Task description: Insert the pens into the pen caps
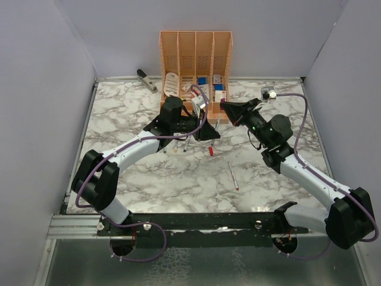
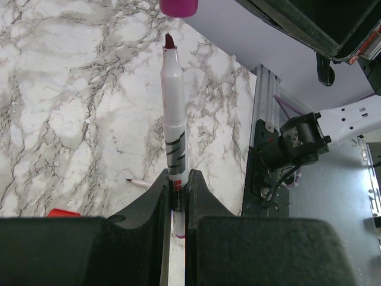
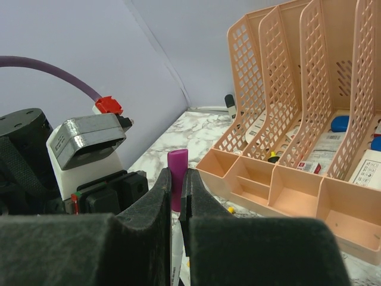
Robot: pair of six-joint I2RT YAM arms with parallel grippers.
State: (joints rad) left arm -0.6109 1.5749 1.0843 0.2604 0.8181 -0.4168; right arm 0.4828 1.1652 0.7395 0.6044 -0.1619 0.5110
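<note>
My left gripper (image 2: 177, 176) is shut on a whitish pen (image 2: 174, 119), holding it by its rear end with the dark purple tip pointing away. My right gripper (image 3: 177, 176) is shut on the purple cap (image 3: 177, 167). That cap (image 2: 178, 6) sits just beyond the pen tip with a small gap, roughly in line. In the top view the left gripper (image 1: 208, 130) and right gripper (image 1: 226, 109) meet in front of the organizer. A loose pen (image 1: 233, 176) and a red cap (image 1: 211, 151) lie on the table. More pens (image 1: 177, 146) lie under the left arm. A yellow cap (image 3: 230, 209) lies by the organizer.
A peach desk organizer (image 1: 195, 56) stands at the back, holding small blue-and-white boxes. A grey stapler-like tool (image 1: 146, 80) lies to its left. Grey walls close in the marble table (image 1: 119, 173) on three sides.
</note>
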